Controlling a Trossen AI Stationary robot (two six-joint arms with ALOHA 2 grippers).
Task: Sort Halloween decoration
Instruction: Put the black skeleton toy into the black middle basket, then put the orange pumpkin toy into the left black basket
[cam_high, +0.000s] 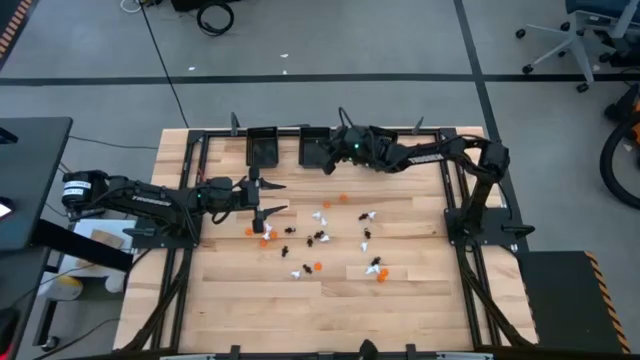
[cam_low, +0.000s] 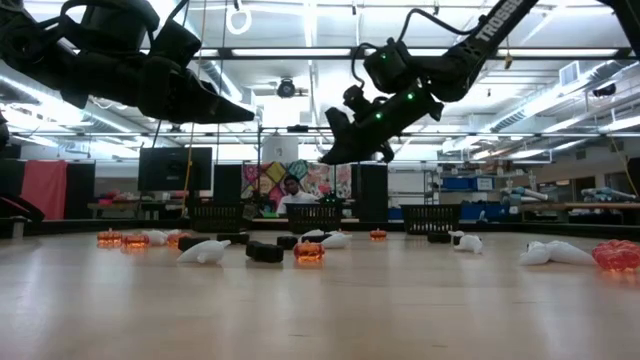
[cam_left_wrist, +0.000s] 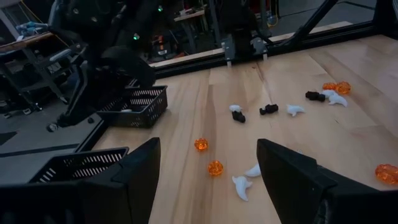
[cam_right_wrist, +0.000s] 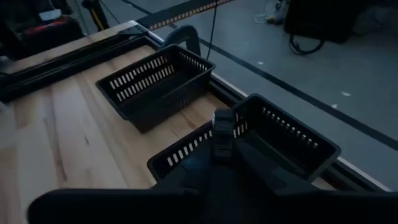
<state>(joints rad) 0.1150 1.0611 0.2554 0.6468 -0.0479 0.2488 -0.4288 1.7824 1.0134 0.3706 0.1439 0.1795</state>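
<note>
1. You have the Halloween decoration (cam_high: 320, 238) scattered loose over the middle of the desk (cam_high: 420, 310): tiny orange, black and white trinkets, mostly apart, a few touching in small clumps.
2. Your left gripper (cam_high: 268, 198) hangs just beside the near edge of the scatter with its fingers (cam_left_wrist: 140, 177) spread wide and nothing between them; the left wrist view shows orange pumpkins (cam_left_wrist: 208, 157) and white ghosts (cam_left_wrist: 245, 182) right ahead.
3. Your right gripper (cam_high: 330, 150) sits over the middle bin (cam_right_wrist: 249, 146) at the desk's far edge. Its fingers are nearly closed; you cannot tell from the pictures whether anything is between them.
4. Treat each trinket as very light, hard plastic, judging by its gloss. It will likely skid or flick away if one finger touches first.
5. Take a pumpkin across its widest part, fingers coming straight down on both sides.
6. Take a ghost or a black piece (cam_left_wrist: 268, 109) across its narrow body, not the tapered tail.
7. Pick isolated pieces first; clumped ones could come up two at once.
</note>
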